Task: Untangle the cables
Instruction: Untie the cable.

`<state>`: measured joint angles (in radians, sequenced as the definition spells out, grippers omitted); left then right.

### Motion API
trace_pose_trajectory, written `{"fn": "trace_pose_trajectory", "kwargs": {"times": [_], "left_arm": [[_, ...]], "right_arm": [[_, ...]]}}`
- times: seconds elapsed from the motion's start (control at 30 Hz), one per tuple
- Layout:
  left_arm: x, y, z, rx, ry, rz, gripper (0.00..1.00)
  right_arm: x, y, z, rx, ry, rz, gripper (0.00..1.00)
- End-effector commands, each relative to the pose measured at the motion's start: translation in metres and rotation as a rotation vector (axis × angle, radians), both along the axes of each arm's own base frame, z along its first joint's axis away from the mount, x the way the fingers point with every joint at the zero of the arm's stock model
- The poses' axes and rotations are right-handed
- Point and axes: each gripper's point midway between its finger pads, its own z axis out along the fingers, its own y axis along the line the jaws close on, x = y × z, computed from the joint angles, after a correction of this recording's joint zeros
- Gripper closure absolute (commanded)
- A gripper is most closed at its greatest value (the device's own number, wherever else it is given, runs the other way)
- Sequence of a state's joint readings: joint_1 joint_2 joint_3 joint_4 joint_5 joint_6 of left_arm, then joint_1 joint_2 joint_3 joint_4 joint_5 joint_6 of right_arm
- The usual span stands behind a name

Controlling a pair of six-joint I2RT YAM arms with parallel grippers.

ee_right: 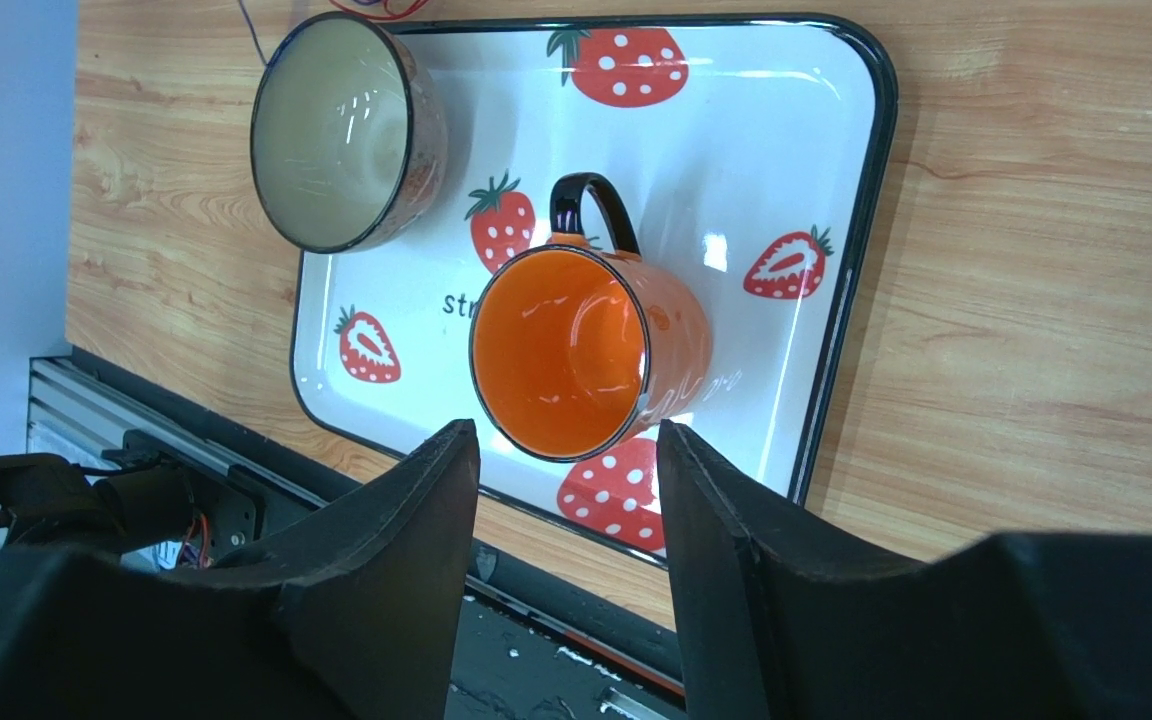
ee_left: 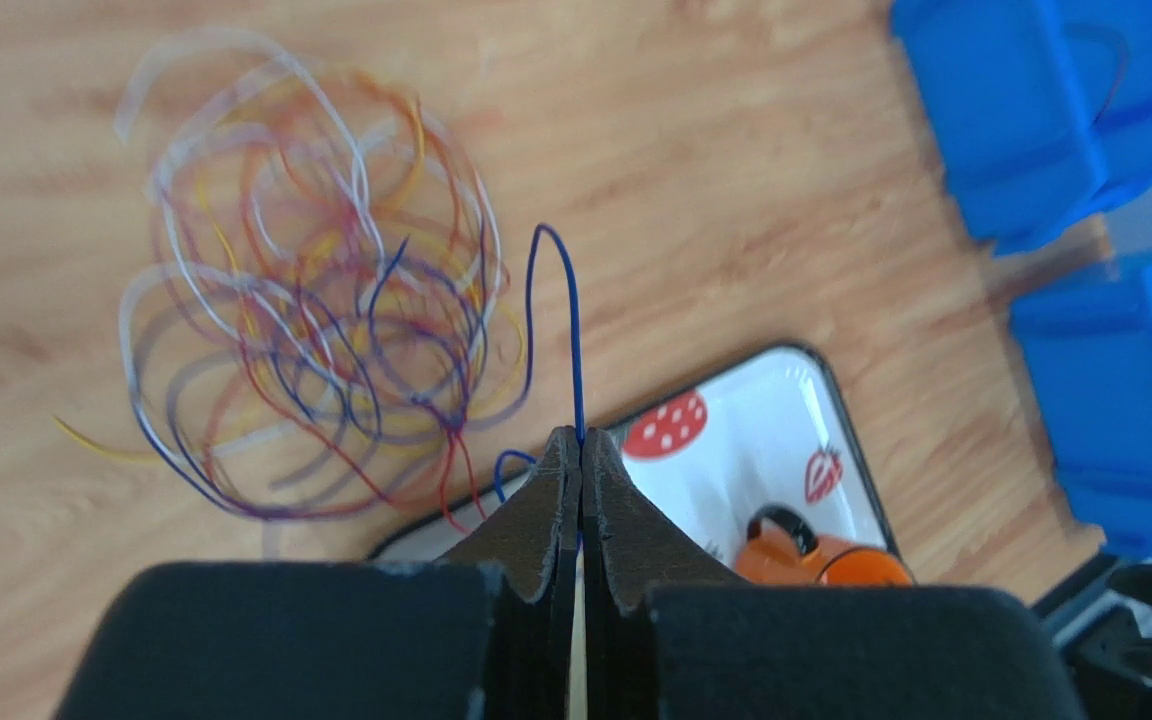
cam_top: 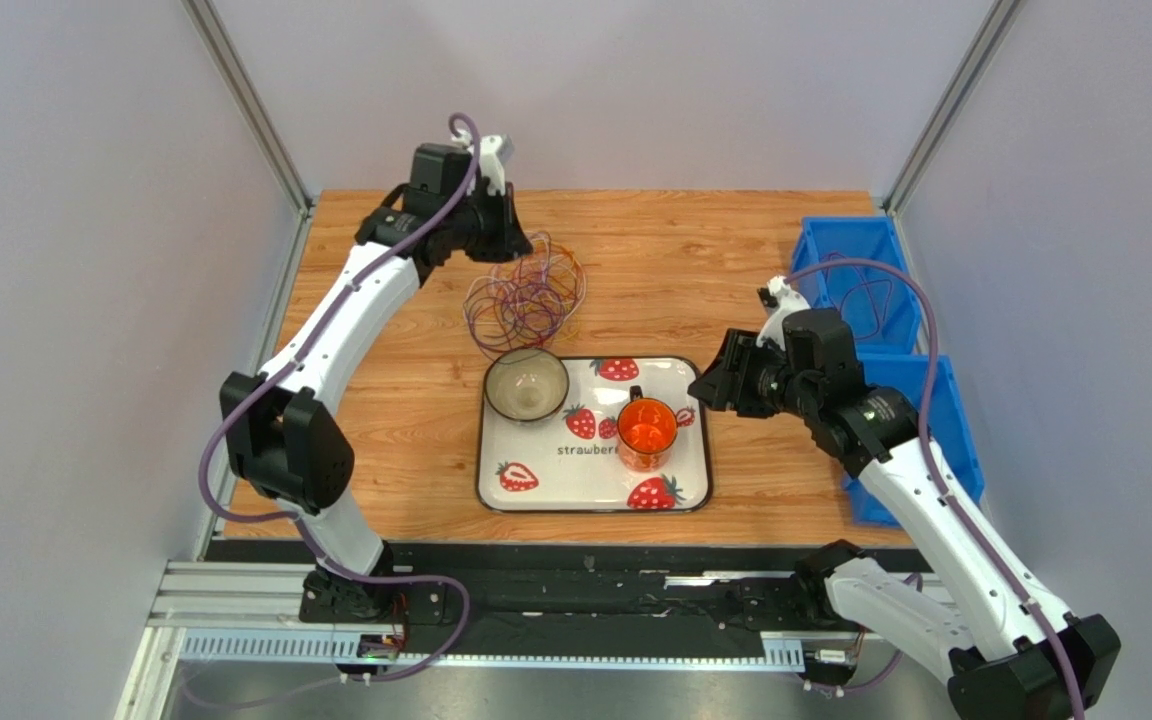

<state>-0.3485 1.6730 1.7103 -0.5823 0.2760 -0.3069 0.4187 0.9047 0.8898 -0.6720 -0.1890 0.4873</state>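
Note:
The cables (cam_top: 524, 296) lie as a tangle of thin purple, orange, yellow and red loops on the wooden table behind the tray; in the left wrist view the cables (ee_left: 312, 300) spread at upper left. My left gripper (ee_left: 581, 438) is shut on one thin blue cable (ee_left: 555, 300) that arcs up from its tips, just right of the tangle. In the top view my left gripper (cam_top: 515, 237) hangs over the tangle's far left side. My right gripper (ee_right: 564, 450) stands open with nothing between its fingers, above the tray's right part; from above, my right gripper (cam_top: 702, 387) is at the tray's right edge.
A white strawberry tray (cam_top: 680, 485) holds a beige bowl (cam_top: 525, 384) and an orange mug (cam_top: 645, 428). Two blue bins (cam_top: 856, 285) stand at the table's right edge. Grey walls close in both sides.

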Motion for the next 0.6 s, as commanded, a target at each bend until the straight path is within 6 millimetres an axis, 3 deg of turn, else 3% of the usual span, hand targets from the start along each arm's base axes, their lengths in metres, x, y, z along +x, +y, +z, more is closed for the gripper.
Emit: {"fn": "trace_pose_trajectory", "kwargs": {"times": [0.0, 0.23, 0.37, 0.5, 0.57], "left_arm": [[-0.014, -0.022, 0.016, -0.113, -0.023, -0.060, 1.00], [-0.041, -0.038, -0.012, -0.148, 0.028, -0.152, 1.00], [-0.052, -0.046, -0.014, -0.174, 0.016, -0.211, 1.00], [-0.070, -0.060, -0.004, -0.215, -0.011, -0.317, 1.00], [-0.083, -0.070, 0.000, -0.215, -0.025, -0.382, 1.00]], "right_arm": [[0.004, 0.013, 0.028, 0.054, -0.051, 0.036, 0.49], [0.013, 0.032, 0.052, 0.117, -0.117, 0.110, 0.48], [0.030, 0.045, 0.073, 0.197, -0.100, 0.071, 0.48], [0.048, 0.062, 0.093, 0.275, -0.050, 0.052, 0.49], [0.054, 0.071, 0.115, 0.316, -0.074, 0.081, 0.50]]}}
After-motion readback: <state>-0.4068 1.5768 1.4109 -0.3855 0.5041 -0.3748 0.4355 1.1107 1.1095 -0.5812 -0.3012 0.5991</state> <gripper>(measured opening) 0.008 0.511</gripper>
